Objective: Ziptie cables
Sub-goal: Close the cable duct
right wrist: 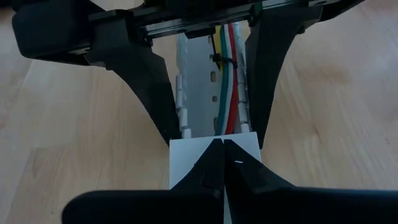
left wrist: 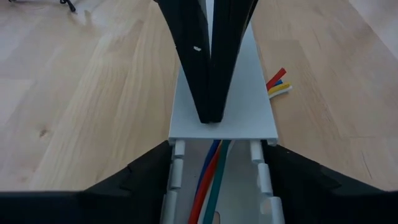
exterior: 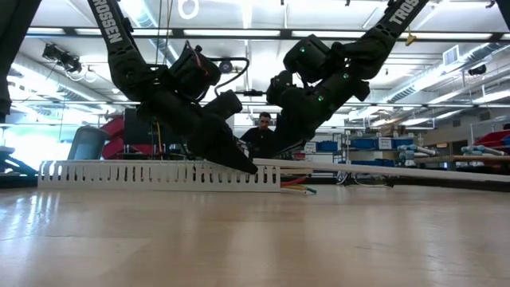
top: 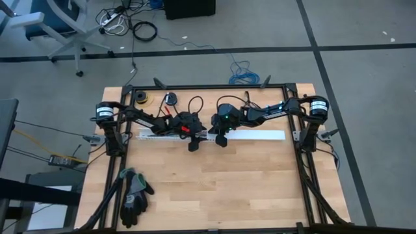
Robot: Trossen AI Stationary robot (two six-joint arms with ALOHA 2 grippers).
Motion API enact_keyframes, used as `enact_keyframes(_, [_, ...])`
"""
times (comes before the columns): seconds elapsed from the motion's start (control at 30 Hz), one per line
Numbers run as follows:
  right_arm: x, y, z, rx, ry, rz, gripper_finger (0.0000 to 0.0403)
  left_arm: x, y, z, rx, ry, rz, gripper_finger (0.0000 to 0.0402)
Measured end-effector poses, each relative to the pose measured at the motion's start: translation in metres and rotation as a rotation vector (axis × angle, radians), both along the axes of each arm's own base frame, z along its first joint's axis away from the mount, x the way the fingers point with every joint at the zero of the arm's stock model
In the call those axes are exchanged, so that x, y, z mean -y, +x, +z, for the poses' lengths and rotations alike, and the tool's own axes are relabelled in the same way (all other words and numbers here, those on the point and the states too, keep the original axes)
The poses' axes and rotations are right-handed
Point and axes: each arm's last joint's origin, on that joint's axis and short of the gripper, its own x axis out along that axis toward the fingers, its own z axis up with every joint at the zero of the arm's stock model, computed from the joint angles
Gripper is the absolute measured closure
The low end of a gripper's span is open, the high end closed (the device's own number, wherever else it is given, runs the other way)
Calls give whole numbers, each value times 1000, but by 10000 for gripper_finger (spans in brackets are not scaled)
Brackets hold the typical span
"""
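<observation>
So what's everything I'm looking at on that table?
Cables: several, red, green, white, blue and yellow, lying inside the duct, with ends poking out beside the cover.
Duct: one, white, slotted, along the table's far half.
Cover: one, white, flat strip lying over the duct.
Zip tie: one, black, around the cables.
Gloves: a dark pair, near-left corner of the table.
Tape roll: one, yellow and black, far edge.
Person: one, in the room behind.
Left end effector: open, straddling the duct.
Right end effector: shut, pressing on the cover.
</observation>
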Motion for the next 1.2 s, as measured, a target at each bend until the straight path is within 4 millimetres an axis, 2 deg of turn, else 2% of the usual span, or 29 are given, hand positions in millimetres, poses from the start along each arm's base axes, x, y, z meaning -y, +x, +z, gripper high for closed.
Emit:
enact_keyframes(0.17, [0,0,-1,-7,2,0,403,1,-2,4,-8,-4,-16,138])
enact_keyframes(0.77, [-1,-1,-2,-20,12,-4,403,1,-4,5,-27,0,-24,138])
enact_keyframes(1.0, [-1,-1,-2,-16,11,-5,403,5,-24,9,-11,16,-4,138])
enact_keyframes(1.13, [-1,0,-1,-6,16,3,403,7,-32,14,66,25,10,138])
enact_keyframes(1.2, [-1,0,0,3,20,9,403,7,-35,10,70,21,13,138])
